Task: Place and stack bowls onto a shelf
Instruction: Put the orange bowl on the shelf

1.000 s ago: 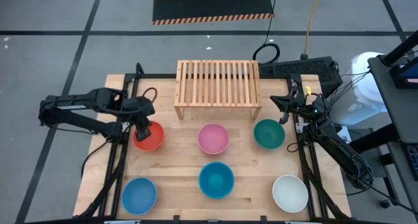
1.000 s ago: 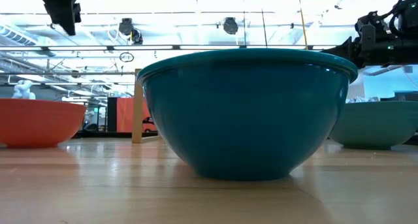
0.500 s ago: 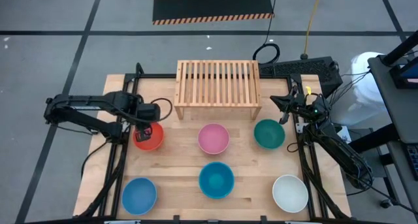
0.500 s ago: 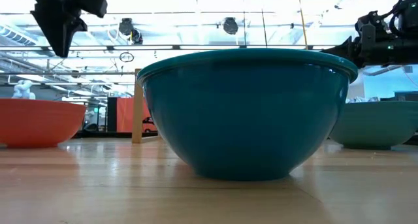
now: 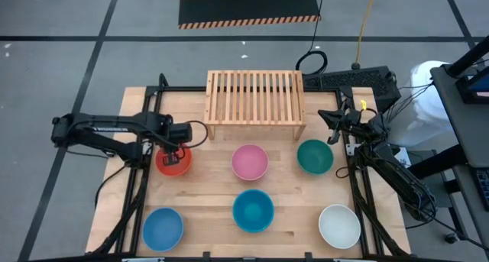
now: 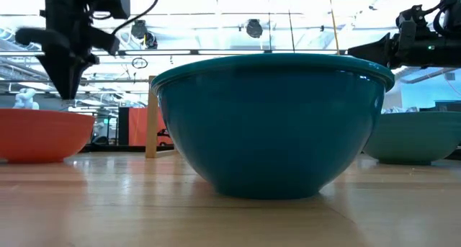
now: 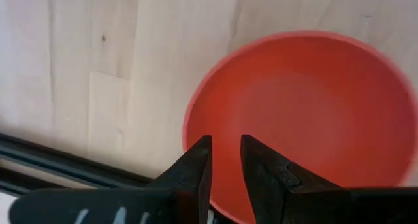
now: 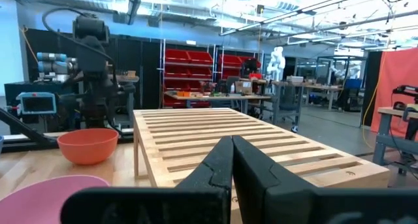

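**Six bowls out on the counter, shelf has nothing on it**

The shelf (image 5: 254, 103) is a low light-wood rack with a top of parallel slats and short legs, standing at the back middle of the counter (image 5: 206, 216). None of the bowls is on it; all six are on the counter in front of it, each apart from the others, two rows of three.

Back row, nearest the shelf: red bowl (image 5: 173, 160) on the left, pink bowl (image 5: 250, 162) in the middle, dark green bowl (image 5: 315, 156) on the right. Front row: light blue bowl (image 5: 163, 228), teal bowl (image 5: 253, 209), white bowl (image 5: 339, 225). They're all small, round, plain plastic, same size, open side up. In the low view the teal one fills most of the picture, with the red one off to one side and the dark green one on the other.

The left tool (image 5: 176, 148) hangs right over the red bowl, pointing down into it, fingers spread a little with nothing between them. In the wrist view the tips sit above the near rim of the bowl.

The right tool (image 5: 327, 117) is parked beside the right end of the shelf, up off the counter, fingers pressed together and holding nothing.
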Motion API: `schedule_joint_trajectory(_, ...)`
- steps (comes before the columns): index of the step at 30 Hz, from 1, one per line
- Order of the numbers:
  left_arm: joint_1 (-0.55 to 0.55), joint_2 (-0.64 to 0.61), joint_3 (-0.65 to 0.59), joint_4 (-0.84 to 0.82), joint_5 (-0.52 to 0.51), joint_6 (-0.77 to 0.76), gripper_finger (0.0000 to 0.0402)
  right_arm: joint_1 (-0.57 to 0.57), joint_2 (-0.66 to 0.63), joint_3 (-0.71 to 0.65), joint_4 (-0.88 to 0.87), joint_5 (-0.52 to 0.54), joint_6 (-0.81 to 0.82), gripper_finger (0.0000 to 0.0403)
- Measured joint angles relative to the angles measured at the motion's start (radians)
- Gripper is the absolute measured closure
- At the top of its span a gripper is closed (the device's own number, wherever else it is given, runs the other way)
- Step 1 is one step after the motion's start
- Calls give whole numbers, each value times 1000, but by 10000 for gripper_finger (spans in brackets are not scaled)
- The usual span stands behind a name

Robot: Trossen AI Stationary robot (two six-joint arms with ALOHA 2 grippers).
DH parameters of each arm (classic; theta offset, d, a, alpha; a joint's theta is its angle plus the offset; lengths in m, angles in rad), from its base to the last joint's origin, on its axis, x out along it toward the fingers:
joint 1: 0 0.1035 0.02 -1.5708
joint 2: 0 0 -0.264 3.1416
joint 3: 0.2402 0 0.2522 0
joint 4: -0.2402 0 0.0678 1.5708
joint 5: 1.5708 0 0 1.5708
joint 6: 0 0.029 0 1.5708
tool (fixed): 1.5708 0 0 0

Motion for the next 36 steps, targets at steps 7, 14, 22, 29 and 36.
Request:
schedule_joint_trajectory(7,60,0,-34,50,-26,73,314,0,0,0,0,0,0,399)
schedule_joint_trajectory(14,134,2,-33,52,-26,123,314,0,0,0,-1,0,0,399)
schedule_joint_trajectory(22,220,3,-33,52,-14,81,314,0,0,0,-1,0,0,399)
schedule_joint_trajectory(29,229,3,-33,53,158,151,314,0,0,0,0,0,0,399)
schedule_joint_trajectory(36,250,7,-34,81,106,186,314,0,0,0,0,0,0,399)
